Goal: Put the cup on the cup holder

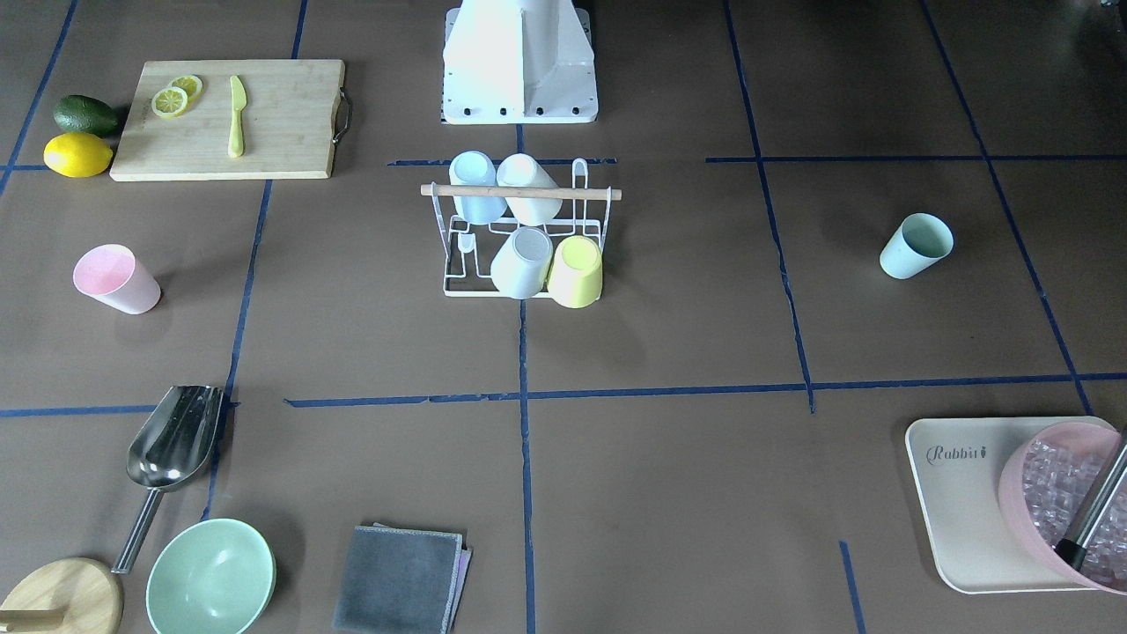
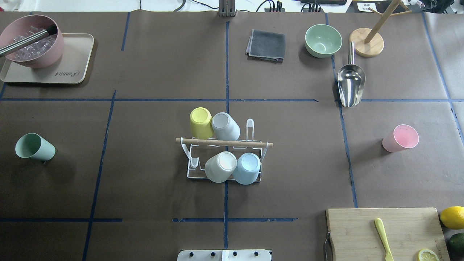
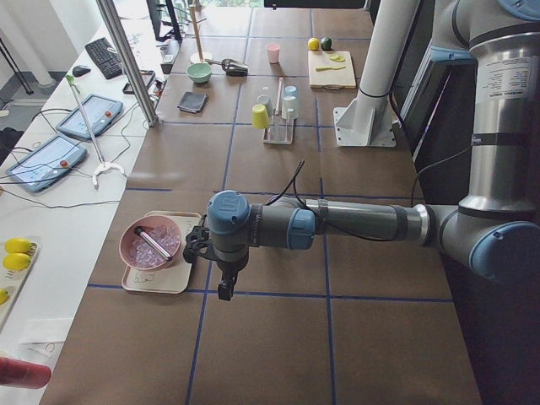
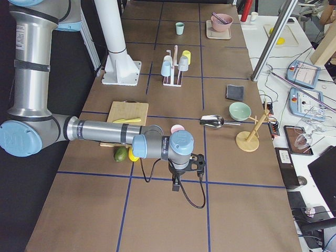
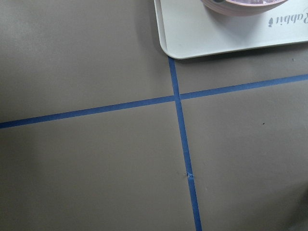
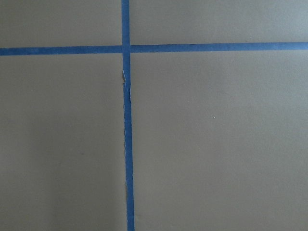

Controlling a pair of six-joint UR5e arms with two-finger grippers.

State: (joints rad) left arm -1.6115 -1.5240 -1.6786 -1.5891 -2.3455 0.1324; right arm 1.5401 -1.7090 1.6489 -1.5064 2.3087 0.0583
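The left gripper (image 3: 225,291) hangs fingers-down above a crossing of blue tape (image 5: 176,97). The rounded corner of the tray (image 5: 192,43) is near it on the side away from the robot, and a pink bowl (image 3: 152,245) of ice sits on that tray. On its other sides is bare brown table (image 5: 86,168).

The green cup (image 2: 34,146) stands upright, mouth up, inward from this gripper toward the table's middle, with bare paper all round it. Further inward, well apart from both grippers, is the cup holder (image 2: 253,144). It carries a yellow cup (image 2: 200,121), grey cup (image 2: 225,125), white cup (image 2: 220,166) and blue cup (image 2: 247,167), all inverted. One prong is bare at the near row's end toward the left gripper, and another at the far row's end toward the right gripper (image 4: 176,185).

The right gripper hangs over a tape crossing too, with bare table beneath. The pink cup (image 4: 177,128) stands upright just beyond its wrist, on the holder's side. The lemon (image 1: 77,155), avocado (image 1: 84,114) and cutting board (image 1: 264,132) lie near its forearm.

Each arm drops to a low elbow and stretches its forearm level over the table, wrist bent down. For both grippers, I cannot tell whether the fingers are spread or pressed together.
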